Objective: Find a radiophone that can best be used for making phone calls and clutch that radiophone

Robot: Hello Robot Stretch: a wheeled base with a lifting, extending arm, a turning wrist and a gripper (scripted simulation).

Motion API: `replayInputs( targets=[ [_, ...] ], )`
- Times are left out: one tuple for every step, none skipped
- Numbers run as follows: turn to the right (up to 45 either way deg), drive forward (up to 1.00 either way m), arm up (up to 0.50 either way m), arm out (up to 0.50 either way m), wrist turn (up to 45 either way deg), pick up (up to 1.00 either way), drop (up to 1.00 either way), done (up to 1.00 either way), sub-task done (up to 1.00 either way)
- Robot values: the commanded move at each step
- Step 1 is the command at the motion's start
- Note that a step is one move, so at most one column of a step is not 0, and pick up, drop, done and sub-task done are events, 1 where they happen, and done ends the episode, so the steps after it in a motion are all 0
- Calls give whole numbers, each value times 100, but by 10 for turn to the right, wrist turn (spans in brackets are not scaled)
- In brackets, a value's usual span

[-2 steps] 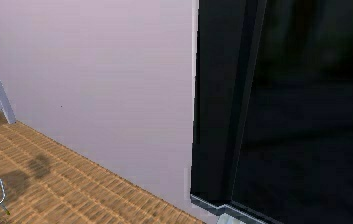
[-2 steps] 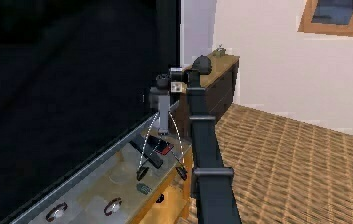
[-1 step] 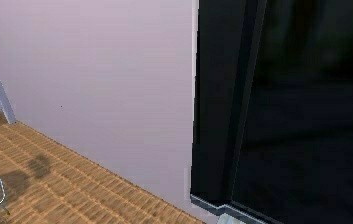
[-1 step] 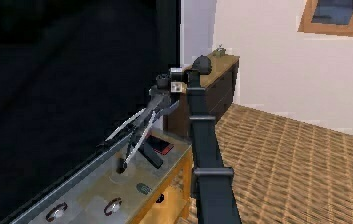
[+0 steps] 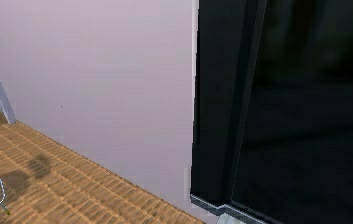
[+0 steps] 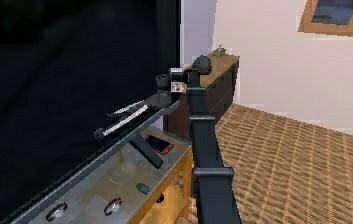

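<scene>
My arm rises from the bottom of the arm side view to the wrist with its white marker squares. From there the gripper reaches left, its thin fingers in front of a big black screen. Just below the fingers, a small dark flat slab with a reddish edge lies on the top of a wooden cabinet; I cannot make out what it is. I cannot tell whether the gripper holds anything. A tiny dark item lies nearer the cabinet's front edge.
A dark sideboard with a small object on top stands against the white wall beyond the wrist. Wooden floor spreads to the right below a window frame. In the forward view a pale wall meets a black panel; wood floor lies at lower left.
</scene>
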Motion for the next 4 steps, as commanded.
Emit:
replayInputs(
  targets=[
    [0, 0, 0, 0, 450, 0, 0, 0, 0],
    [0, 0, 0, 0, 390, 0, 0, 0, 0],
    [0, 0, -30, 0, 0, 0, 0, 0, 0],
    [0, 0, 0, 0, 0, 100, 0, 0, 0]
  ],
)
